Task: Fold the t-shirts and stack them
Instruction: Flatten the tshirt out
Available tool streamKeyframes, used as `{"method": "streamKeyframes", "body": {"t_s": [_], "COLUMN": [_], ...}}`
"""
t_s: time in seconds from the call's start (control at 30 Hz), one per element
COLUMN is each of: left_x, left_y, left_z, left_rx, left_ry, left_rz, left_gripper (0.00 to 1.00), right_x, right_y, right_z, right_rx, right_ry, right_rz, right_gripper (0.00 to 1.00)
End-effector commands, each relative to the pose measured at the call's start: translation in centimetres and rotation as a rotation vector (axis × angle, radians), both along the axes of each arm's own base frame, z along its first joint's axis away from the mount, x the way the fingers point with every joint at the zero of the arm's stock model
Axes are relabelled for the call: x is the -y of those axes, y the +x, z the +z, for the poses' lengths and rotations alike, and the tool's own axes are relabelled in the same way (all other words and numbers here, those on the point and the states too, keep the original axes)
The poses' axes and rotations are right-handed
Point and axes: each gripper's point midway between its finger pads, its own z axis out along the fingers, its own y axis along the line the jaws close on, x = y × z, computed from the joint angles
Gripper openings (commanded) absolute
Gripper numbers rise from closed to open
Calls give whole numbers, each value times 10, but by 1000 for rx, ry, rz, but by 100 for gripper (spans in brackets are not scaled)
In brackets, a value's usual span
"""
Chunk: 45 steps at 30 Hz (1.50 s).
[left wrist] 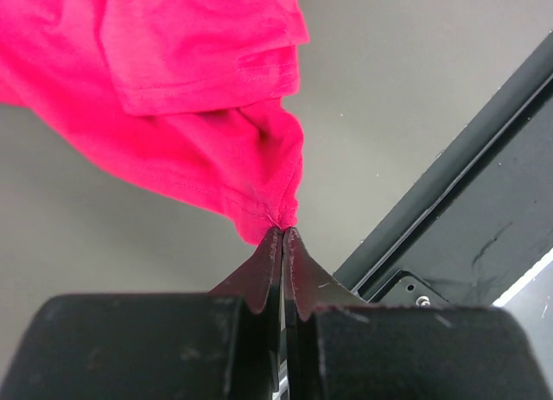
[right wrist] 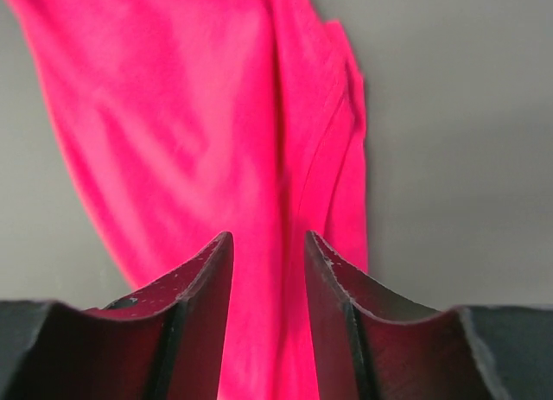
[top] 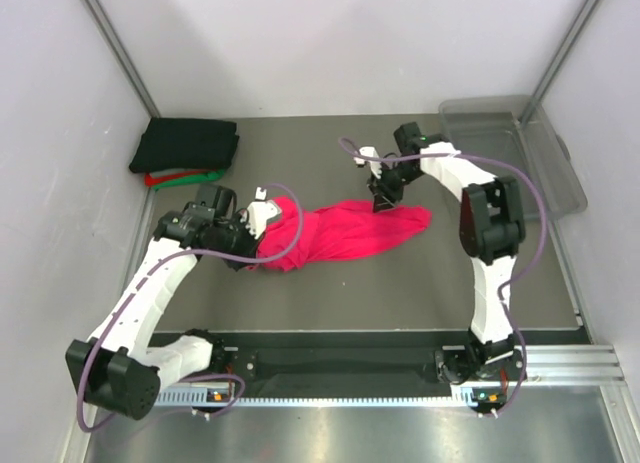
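Observation:
A bright pinkish-red t-shirt (top: 345,235) lies bunched across the middle of the table. My left gripper (top: 262,223) is shut on its left edge; the left wrist view shows the cloth (left wrist: 199,98) pinched at my fingertips (left wrist: 283,233). My right gripper (top: 384,200) is open just above the shirt's right end, jaws apart over the cloth (right wrist: 216,123), holding nothing. A folded stack sits at the back left: a black shirt (top: 185,143) on top, with red (top: 175,177) and green (top: 208,174) edges below it.
A clear plastic bin (top: 515,148) stands at the back right by the wall. A black rail (top: 350,361) runs along the table's near edge, also in the left wrist view (left wrist: 467,219). White walls close in the left, back and right.

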Motion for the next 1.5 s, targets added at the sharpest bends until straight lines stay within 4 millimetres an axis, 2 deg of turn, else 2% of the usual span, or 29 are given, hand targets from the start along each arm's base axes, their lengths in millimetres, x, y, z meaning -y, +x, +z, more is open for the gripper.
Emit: {"method": "streamKeyframes", "body": {"t_s": [0.0, 0.03, 0.1, 0.13, 0.3, 0.43, 0.5, 0.53, 0.6, 0.67, 0.7, 0.8, 0.9, 0.93, 0.97, 1.0, 1.03, 1.1, 1.13, 1.17, 1.2, 1.23, 1.27, 1.3, 1.33, 1.37, 1.4, 1.43, 1.47], "left_x": [-1, -1, -1, -1, -1, 0, 0, 0, -1, -3, -3, -3, -11, -16, -15, -15, -17, -15, -15, -16, -17, -16, -16, -16, -16, -16, -15, -14, -13], "left_y": [6, 7, 7, 7, 13, 16, 17, 17, 18, 19, 19, 24, 52, 62, 82, 93, 107, 128, 133, 141, 143, 143, 143, 144, 143, 140, 139, 138, 136], "left_z": [10, 11, 11, 11, 11, 14, 15, 17, 20, 22, 22, 28, 45, 53, 76, 90, 122, 149, 162, 185, 191, 201, 203, 206, 204, 197, 194, 191, 184], "left_rx": [57, 57, 55, 50, 56, 65, 65, 68, 74, 84, 81, 107, 194, 227, 288, 328, 413, 478, 503, 546, 556, 571, 577, 593, 592, 582, 575, 569, 553], "left_ry": [-34, -38, -39, -43, -53, -62, -66, -68, -73, -76, -79, -87, -43, -16, -17, -18, -26, -40, -51, -62, -65, -80, -86, -94, -103, -101, -107, -114, -114], "left_rz": [19, 23, 27, 32, 42, 51, 54, 58, 64, 73, 75, 91, 134, 153, 166, 174, 194, 221, 240, 257, 271, 284, 285, 290, 298, 300, 299, 297, 298], "left_gripper": [0, 0, 0, 0, 0, 0, 0, 0, 0, 0, 0, 0, 0, 0, 0, 0, 0, 0, 0, 0, 0, 0, 0, 0, 0, 0, 0, 0, 0], "right_x": [-28, -30, -35, -37, -46, -45, -46, -46, -44, -42, -43, -41, -34, -26, -21, -18, -8, 2, 9, 12, 14, 15, 14, 16, 14, 16, 19, 22, 32], "right_y": [13, 18, 29, 28, 22, 12, 12, 20, 26, 32, 34, 47, 74, 84, 90, 101, 103, 105, 91, 80, 68, 38, 21, 1, -33, -54, -77, -105, -129], "right_z": [13, 3, 7, -2, -15, -37, -40, -42, -46, -49, -48, -26, 38, 76, 98, 126, 171, 216, 257, 265, 276, 309, 287, 279, 290, 242, 220, 213, 157], "right_rx": [-32, -43, -26, -55, -106, -153, -155, -136, -131, -121, -116, -39, 151, 264, 344, 447, 569, 716, 797, 815, 846, 898, 848, 839, 868, 795, 753, 774, 683], "right_ry": [62, 56, 63, 54, 20, -51, -80, -83, -114, -129, -129, -117, -81, -89, -91, -81, -81, -72, -42, -35, -27, 36, 30, 19, 46, -10, -37, -60, -138], "right_rz": [5, -5, -10, -8, 24, 13, 0, -27, -59, -72, -78, -109, -170, -202, -206, -223, -257, -265, -268, -249, -216, -181, -138, -85, -28, 50, 99, 152, 228], "right_gripper": [40, 40, 41, 41, 43, 42, 40, 40, 32, 12, 7, 0, 0, 0, 0, 0, 0, 0, 0, 0, 0, 0, 0, 1, 2, 2, 3, 3, 3]}}
